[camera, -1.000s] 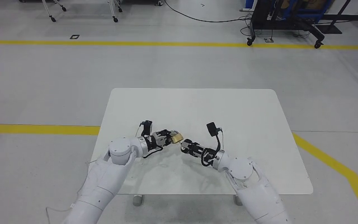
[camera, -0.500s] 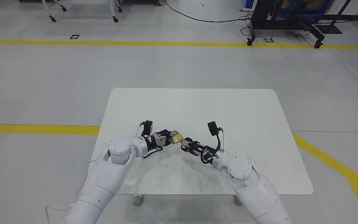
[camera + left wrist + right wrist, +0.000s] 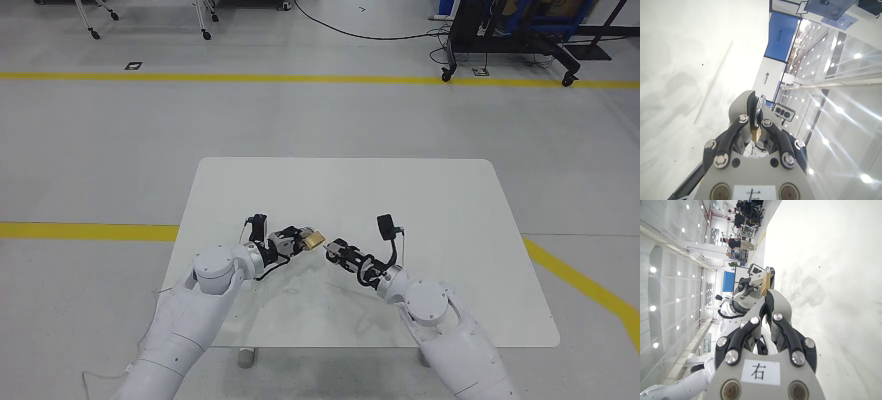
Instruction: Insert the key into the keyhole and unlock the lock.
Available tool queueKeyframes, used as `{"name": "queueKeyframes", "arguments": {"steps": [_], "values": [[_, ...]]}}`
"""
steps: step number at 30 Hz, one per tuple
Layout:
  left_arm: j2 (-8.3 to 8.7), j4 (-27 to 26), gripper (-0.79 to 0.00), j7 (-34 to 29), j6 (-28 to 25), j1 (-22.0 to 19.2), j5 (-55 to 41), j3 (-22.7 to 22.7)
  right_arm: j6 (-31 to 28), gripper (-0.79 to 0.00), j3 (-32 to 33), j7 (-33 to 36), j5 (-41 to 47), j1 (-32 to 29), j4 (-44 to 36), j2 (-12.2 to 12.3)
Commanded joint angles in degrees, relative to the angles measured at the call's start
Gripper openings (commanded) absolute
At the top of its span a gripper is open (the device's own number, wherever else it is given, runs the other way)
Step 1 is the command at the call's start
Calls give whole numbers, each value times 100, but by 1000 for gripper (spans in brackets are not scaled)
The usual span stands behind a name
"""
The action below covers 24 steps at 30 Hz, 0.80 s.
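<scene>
We see our left end effector [image 3: 758,110] clamping the blocky brass lock [image 3: 314,240] above the smooth white counter [image 3: 450,200]; the right end effector [image 3: 767,300], pinched narrow, sits just right of it.

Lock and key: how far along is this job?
Done: the left fingers grip the lock; the right fingers pinch what looks like the key. In hand: the right fingers sit at the lock's end, lining up. Left: insertion can't be confirmed; turning and unlocking remain.

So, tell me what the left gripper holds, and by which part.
The padlock, pinched by its silver shackle between the left gripper's fingertips.
</scene>
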Motion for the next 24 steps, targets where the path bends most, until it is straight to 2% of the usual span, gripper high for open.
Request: {"name": "queueKeyframes", "arguments": {"steps": [1,12,24], "values": [[-7,-27,-785,99,14,17,-40,-5,52,-785,-48,-154,-14,-20,-45,-9],[-18,-83,-785,193,92,47,-22,51,113,-785,-358,-698,-60,17,20,-72],[-30,-53,-785,227,107,18,-70,63,108,-785,-389,-891,-19,66,89,-85]]}}
